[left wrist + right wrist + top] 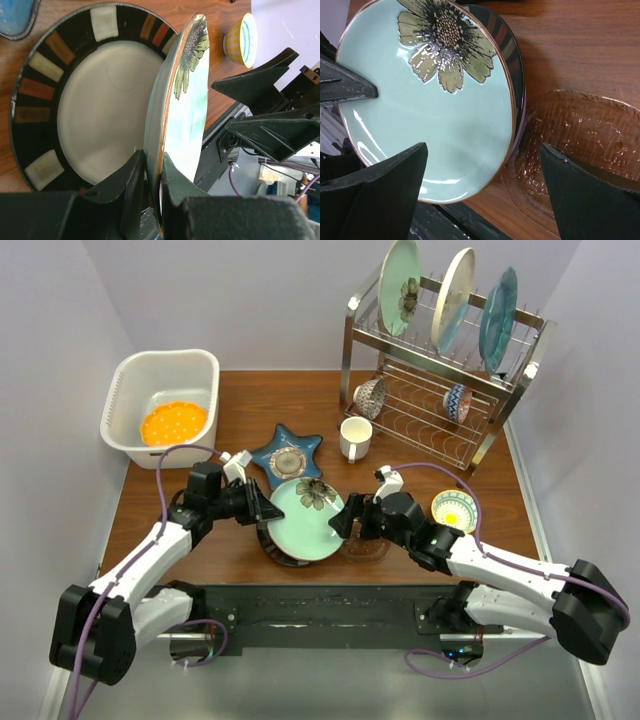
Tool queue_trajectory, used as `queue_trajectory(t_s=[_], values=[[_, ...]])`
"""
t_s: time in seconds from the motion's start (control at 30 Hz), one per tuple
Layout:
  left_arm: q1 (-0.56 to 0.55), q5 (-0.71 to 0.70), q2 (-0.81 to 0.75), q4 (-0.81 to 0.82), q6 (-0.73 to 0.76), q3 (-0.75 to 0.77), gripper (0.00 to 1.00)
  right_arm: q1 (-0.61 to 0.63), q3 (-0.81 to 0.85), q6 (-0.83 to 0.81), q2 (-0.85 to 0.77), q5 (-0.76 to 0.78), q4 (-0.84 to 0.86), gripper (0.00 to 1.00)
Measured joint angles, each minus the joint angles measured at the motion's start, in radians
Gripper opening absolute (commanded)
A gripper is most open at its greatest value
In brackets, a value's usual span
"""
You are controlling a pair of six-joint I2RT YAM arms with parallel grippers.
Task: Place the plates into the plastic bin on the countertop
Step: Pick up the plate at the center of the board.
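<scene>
Pale green flower plate (308,522) tilted up, rim nipped in left pincer (262,508), over blk-rimmed cream plate (95,105) flat on bench (250,405). Blue star dish (285,454) just behind. Orange plate (173,424) flat in white bin (125,390), rear left. 3 more plates (400,285) upright, rear right.

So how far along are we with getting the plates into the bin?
Early. Done: one orange plate lies in the white bin. In hand: the left gripper pinches the green flower plate by its rim, tilted up; the right gripper is open beside it. Left: the black-rimmed plate underneath, the star dish, and three plates in the rack.
</scene>
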Motion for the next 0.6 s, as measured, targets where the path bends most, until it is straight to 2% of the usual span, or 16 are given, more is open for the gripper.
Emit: queue_trajectory(t_s=[0.23,0.6], values=[[0.035,-0.001,-0.004,-0.037,0.034,0.03,0.0,0.0,-0.001,0.0,0.0,0.0,0.001,0.98],[0.164,0.028,-0.014,-0.132,0.101,0.088,0.0,0.0,-0.002,0.0,0.017,-0.003,0.007,0.98]])
